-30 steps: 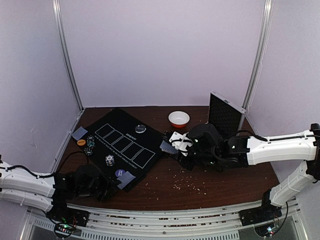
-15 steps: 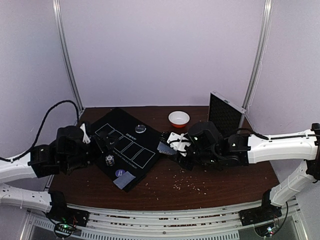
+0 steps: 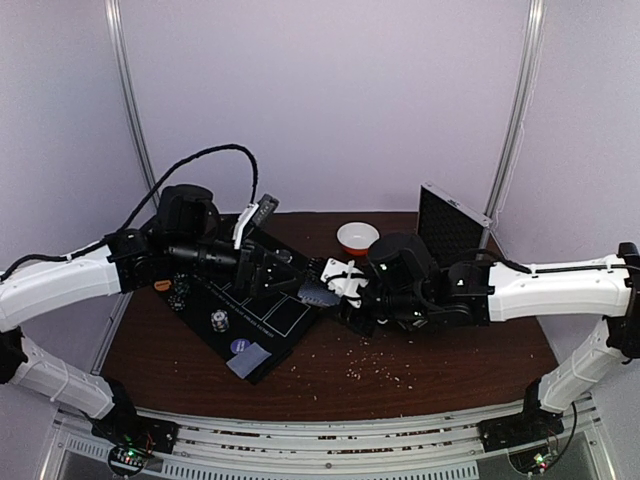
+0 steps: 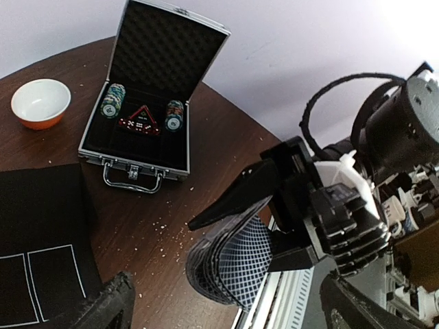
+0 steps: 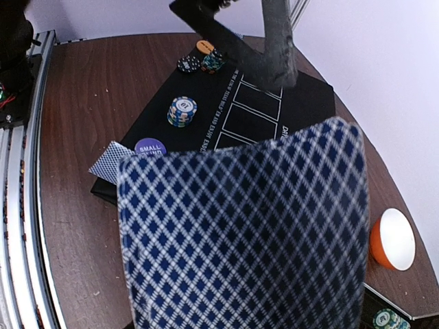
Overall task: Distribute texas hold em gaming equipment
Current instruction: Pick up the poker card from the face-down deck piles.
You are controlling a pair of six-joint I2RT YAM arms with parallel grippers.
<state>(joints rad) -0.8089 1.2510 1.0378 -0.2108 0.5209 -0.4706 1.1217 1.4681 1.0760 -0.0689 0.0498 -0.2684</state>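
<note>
A bent deck of blue-diamond-backed playing cards [image 4: 240,271] is clamped in my right gripper [image 3: 325,290], above the table by the black mat's [image 3: 285,322] right edge. The deck [image 5: 240,233] fills the right wrist view and hides that gripper's fingers. My left gripper [image 3: 280,262] hangs over the mat, pointing at the deck from a short distance, jaws wide open and empty. On the mat lie chip stacks [image 3: 219,320] [image 3: 180,290], a purple disc [image 3: 240,346] and a single card [image 3: 252,358]. An orange disc [image 3: 162,285] sits at the mat's left edge.
The silver case [image 4: 154,89] stands open at the back right, with chip stacks and red dice inside. A white bowl with an orange rim [image 3: 358,237] sits beside it. Crumbs dot the brown table near the right arm. Aluminium rails run along the near edge.
My left arm rose from low at the near left and swung right across the mat toward the deck, its jaws opening wide. The right gripper shifted slightly left with the deck.
</note>
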